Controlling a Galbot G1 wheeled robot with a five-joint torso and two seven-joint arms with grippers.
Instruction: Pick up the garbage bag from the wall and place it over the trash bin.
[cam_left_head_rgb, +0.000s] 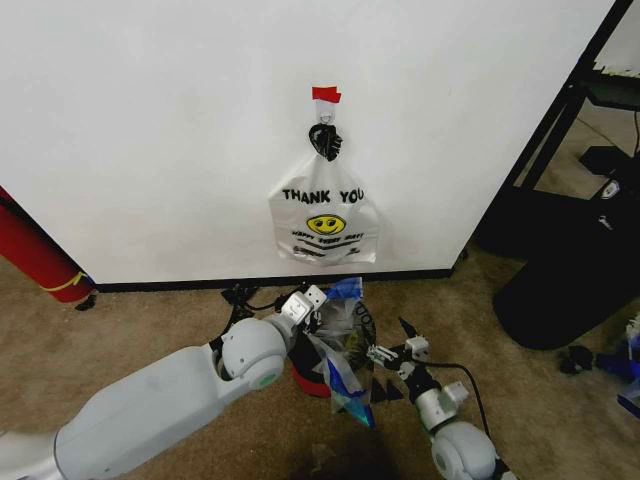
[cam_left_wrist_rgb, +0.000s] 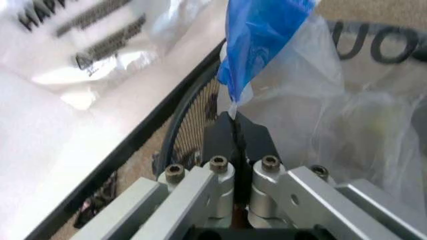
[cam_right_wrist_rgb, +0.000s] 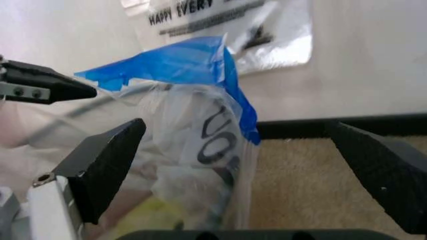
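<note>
Low in the centre of the head view, the thin translucent whitish garbage bag with blue patches along its rim (cam_left_head_rgb: 342, 362) hangs stretched over the small round dark trash bin with a red bottom (cam_left_head_rgb: 312, 378). Its long axis runs roughly upright, rim uppermost, one blue corner trailing down toward the bottom of the frame. The left gripper (cam_left_head_rgb: 312, 300), just left of centre, is clamped onto a blue patch at the bag's rim; in the left wrist view its fingers (cam_left_wrist_rgb: 235, 150) meet tightly on the plastic. The right gripper (cam_left_head_rgb: 392, 352), right of centre, stands spread wide beside the bag, gripping nothing as far as the right wrist view lets one judge. Above, a translucent whitish "THANK YOU" smiley bag (cam_left_head_rgb: 323, 222) hangs from a hook on the plain white wall with black baseboard (cam_left_head_rgb: 150, 120).
</note>
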